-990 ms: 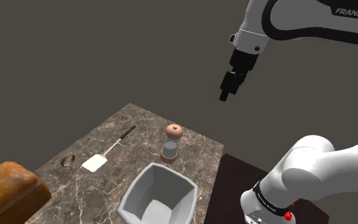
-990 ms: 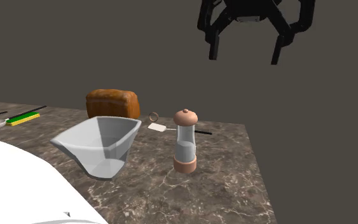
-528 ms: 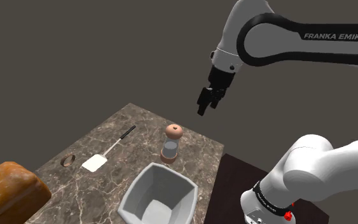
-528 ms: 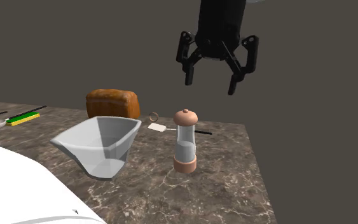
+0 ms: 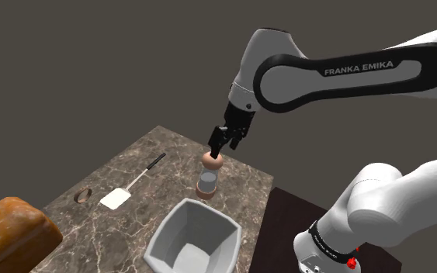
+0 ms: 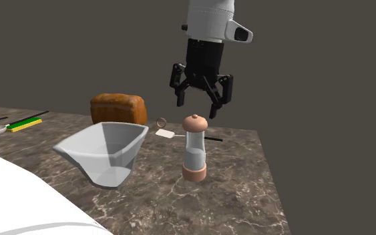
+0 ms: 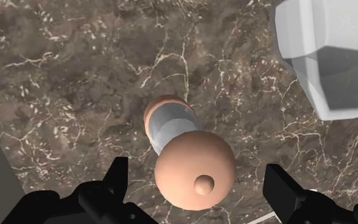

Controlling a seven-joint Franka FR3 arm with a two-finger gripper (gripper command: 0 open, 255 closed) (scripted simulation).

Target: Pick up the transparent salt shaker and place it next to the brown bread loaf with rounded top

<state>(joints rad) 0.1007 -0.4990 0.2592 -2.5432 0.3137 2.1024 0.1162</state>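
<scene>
Wrist view: we see our pincer (image 7: pixel 196 173) spread wide just above the salt shaker (image 7: pixel 174 127), its rounded top hiding much of the clear body. Beside it the white bin (image 7: pixel 329 57) is cut off; farther off, only a bit of the bread loaf (image 6: pixel 118 108) shows.

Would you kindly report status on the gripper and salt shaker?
Gripper open, poised just above salt shaker. Shaker upright on marble counter, not gripped. Grey bin beside it, clear of approach.

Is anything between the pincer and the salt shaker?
Nothing. In the second exterior view the open pincer hangs just above the salt shaker, bare air between them. In the wrist view its cap sits between the fingers, untouched.
</scene>
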